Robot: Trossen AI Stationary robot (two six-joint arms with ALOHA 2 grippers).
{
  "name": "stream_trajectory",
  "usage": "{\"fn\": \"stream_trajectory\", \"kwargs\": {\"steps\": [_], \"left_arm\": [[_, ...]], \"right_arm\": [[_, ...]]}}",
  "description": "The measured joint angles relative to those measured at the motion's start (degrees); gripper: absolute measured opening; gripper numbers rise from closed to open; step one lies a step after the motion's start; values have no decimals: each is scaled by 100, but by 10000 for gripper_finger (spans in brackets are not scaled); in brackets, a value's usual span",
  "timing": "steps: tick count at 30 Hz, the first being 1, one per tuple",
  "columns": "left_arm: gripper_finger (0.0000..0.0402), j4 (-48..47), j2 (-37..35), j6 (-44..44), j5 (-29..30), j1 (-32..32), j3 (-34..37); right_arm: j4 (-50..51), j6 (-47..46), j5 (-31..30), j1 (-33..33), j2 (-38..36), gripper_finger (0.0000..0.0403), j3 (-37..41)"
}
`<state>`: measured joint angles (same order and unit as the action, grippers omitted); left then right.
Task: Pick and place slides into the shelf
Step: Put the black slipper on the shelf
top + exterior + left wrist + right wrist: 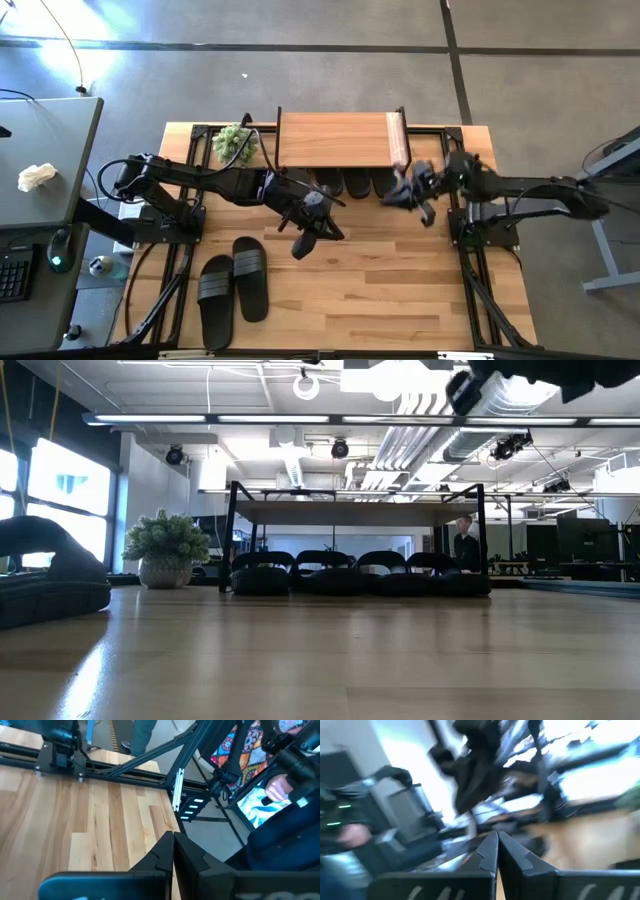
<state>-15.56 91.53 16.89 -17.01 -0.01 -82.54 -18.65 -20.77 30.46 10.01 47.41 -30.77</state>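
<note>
The shelf point(335, 140) stands at the table's far edge, with black slides point(357, 183) in a row on the tabletop under its wooden top; the low view shows several of these slides point(335, 574) side by side. Two more slides point(215, 298) point(250, 277) lie flat on their soles at the near left; one of them point(50, 585) looms at the left of the low view. My left gripper point(325, 232) hovers shut above the table's middle, holding nothing. My right gripper point(392, 197) hangs shut in the air near the shelf's right end, holding nothing.
A small potted plant point(235, 143) stands left of the shelf. Bare wood point(400, 290) spreads across the near right of the table. A desk with a keyboard point(15, 275) stands off the table's left. A person point(465, 542) shows in the room behind the shelf.
</note>
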Motion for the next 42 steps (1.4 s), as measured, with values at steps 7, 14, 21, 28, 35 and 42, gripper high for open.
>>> {"fn": "stream_trajectory", "kwargs": {"steps": [7, 14, 21, 28, 35, 42], "left_arm": [[0, -86, 0, 141, 23, -4, 0], [0, -364, 0, 301, 180, -9, 0], [0, -2103, 0, 1134, 1273, -333, 0], [0, -3411, -56, 2096, 1951, -1140, -78], [0, -5624, -63, 3458, 3722, -2188, -1011], [0, -6857, -68, 5073, 5037, -3234, -1384]], "right_arm": [[939, 877, -86, 1210, -263, 0, -807], [2542, 1474, -1013, 1499, -1104, 0, -1305], [3495, 1156, -1087, 1461, -2031, 0, -1155], [4090, 1219, -1458, 1461, -2239, 0, -1143], [4259, 1183, -744, 1457, -2246, 0, -1141], [4493, 1271, -780, 1458, -2239, 0, -1141]]}}
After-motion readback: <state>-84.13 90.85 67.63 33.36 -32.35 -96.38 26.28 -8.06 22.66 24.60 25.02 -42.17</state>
